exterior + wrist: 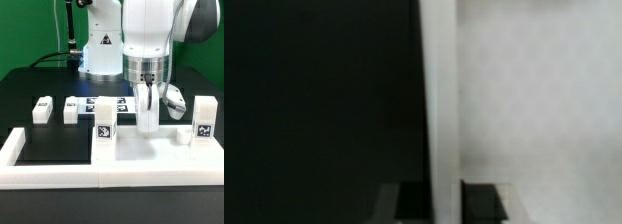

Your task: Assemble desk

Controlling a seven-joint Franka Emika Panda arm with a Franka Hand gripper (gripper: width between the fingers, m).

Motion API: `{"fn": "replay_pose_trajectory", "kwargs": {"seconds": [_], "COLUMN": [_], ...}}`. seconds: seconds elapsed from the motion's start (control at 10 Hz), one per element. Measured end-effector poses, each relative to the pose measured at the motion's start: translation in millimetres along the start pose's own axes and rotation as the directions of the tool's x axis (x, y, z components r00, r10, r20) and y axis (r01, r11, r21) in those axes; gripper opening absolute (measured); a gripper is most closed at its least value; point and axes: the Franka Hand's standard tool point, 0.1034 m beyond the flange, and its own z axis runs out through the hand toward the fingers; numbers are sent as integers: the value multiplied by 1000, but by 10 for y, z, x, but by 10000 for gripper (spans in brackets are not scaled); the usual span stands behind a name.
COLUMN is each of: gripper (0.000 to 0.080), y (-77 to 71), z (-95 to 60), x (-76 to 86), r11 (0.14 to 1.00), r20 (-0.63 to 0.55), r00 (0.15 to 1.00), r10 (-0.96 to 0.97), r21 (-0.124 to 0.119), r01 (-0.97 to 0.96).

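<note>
Two legs (41, 108) beside the marker board (110, 102), behind border wall (60, 176)

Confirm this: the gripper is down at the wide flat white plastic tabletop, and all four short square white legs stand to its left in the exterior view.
Not all four. The exterior view shows only three short square white legs left of the gripper; the fourth leg stands to its right. The gripper is down at the wide flat white plastic tabletop.
</note>
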Motion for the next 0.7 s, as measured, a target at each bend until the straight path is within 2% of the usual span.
{"fn": "replay_pose_trajectory", "kwargs": {"seconds": [0.4, 0.5, 0.6, 0.7], "gripper": [69, 69, 69, 70], "y": [1, 3, 19, 52], "z": [0, 1, -3, -13], "x": [1, 20, 49, 113], "r11": [1000, 994, 986, 975], "r20": [0, -7, -8, -5], "r00": [1000, 994, 986, 976], "r10": [-13, -105, -168, -219], "r21": [0, 5, -1, -31], "r01": [13, 106, 168, 219]}}
